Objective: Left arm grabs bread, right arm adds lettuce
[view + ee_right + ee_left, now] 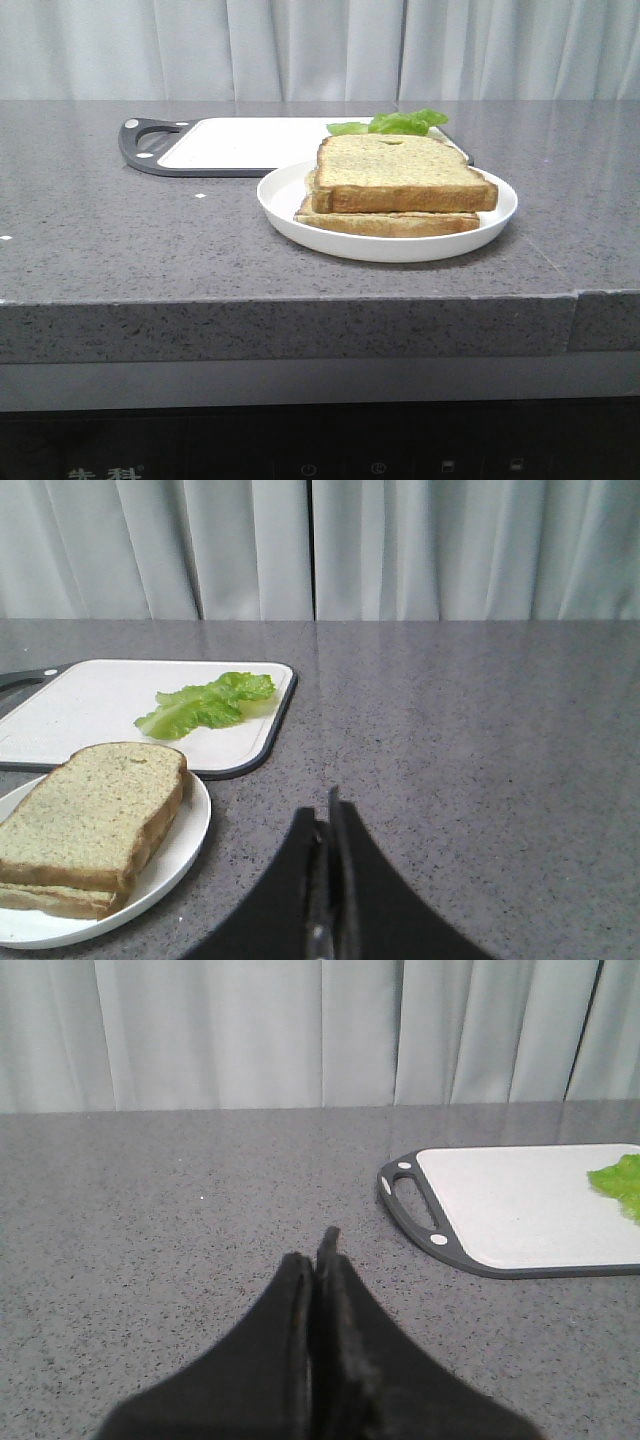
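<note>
A grey speckled stone surface is backed by pale pleated curtains. A white plate is set near the front edge, and two slices are stacked on it: the bread, thick and golden-crusted, rests on a thinner slice. This stacking leaves the thick slice uppermost and free to be lifted first. Behind the plate, a white cutting board with a dark handle carries the lettuce, which lies flat near the board's right end, apart from the bread.

Neither arm is seen in the front view. In the left wrist view, the left end effector is held low above bare surface, to the left of the board handle, its two fingers pressed together with nothing gripped. In the right wrist view, the right end effector is likewise closed and empty, positioned to the right of the plate. No step appears begun.
</note>
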Controlling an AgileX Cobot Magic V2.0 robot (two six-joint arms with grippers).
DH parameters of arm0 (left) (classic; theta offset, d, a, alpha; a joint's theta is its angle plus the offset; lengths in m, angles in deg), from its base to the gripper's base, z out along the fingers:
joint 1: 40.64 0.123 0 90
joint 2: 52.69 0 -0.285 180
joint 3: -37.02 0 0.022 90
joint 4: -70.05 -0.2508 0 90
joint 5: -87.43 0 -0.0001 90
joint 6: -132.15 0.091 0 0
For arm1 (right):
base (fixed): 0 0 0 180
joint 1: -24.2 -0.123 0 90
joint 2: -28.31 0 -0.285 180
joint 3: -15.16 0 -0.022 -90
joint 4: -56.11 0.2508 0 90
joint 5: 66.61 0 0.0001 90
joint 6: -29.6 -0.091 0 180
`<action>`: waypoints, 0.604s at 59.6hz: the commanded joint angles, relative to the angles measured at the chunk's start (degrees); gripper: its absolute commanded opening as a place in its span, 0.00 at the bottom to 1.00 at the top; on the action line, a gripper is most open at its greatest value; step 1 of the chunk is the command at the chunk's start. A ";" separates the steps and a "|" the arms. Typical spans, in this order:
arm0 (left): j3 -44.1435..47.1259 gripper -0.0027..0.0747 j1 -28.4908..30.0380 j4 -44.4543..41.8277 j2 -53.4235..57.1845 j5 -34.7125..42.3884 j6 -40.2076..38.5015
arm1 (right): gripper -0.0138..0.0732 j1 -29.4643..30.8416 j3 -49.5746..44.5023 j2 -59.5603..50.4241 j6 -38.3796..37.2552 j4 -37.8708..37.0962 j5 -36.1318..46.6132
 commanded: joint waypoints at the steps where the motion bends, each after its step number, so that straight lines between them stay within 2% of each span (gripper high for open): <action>1: -3.09 0.01 0.01 0.19 -3.15 3.75 -0.44 | 0.09 0.17 3.78 4.26 0.02 -0.89 2.17; 5: -3.09 0.02 0.01 0.40 -3.15 4.78 -0.44 | 0.13 0.17 3.84 4.71 0.02 -0.89 2.58; 9: -3.09 0.11 0.01 0.75 -3.15 5.02 -0.44 | 0.25 0.17 3.84 4.63 0.02 -0.89 2.58; 13: -3.09 0.30 0.01 0.75 -3.15 4.91 -0.44 | 0.44 0.17 3.84 4.63 0.02 -0.89 2.58; 17: -2.83 0.55 0.01 0.75 -3.15 5.05 -0.44 | 0.60 0.17 3.84 4.63 0.02 -0.89 2.45; 20: -2.51 0.70 0.01 0.78 -3.15 5.05 -0.44 | 0.67 0.17 3.84 4.63 0.02 -0.89 2.37; 22: -2.35 0.75 0.01 1.27 -3.15 5.36 -0.44 | 0.69 0.17 3.84 4.63 0.02 -0.89 2.30; 24: -2.23 0.78 0.01 3.13 -3.15 5.73 -0.44 | 0.70 0.17 3.84 4.63 0.02 -0.89 2.04; 29: -2.47 0.76 -0.11 9.47 -3.54 5.34 -0.44 | 0.70 0.17 3.84 4.63 0.02 -0.85 1.61; 36: -6.16 0.76 -2.65 15.55 -8.12 -1.74 0.02 | 0.70 0.17 3.84 4.63 0.02 -0.85 1.50</action>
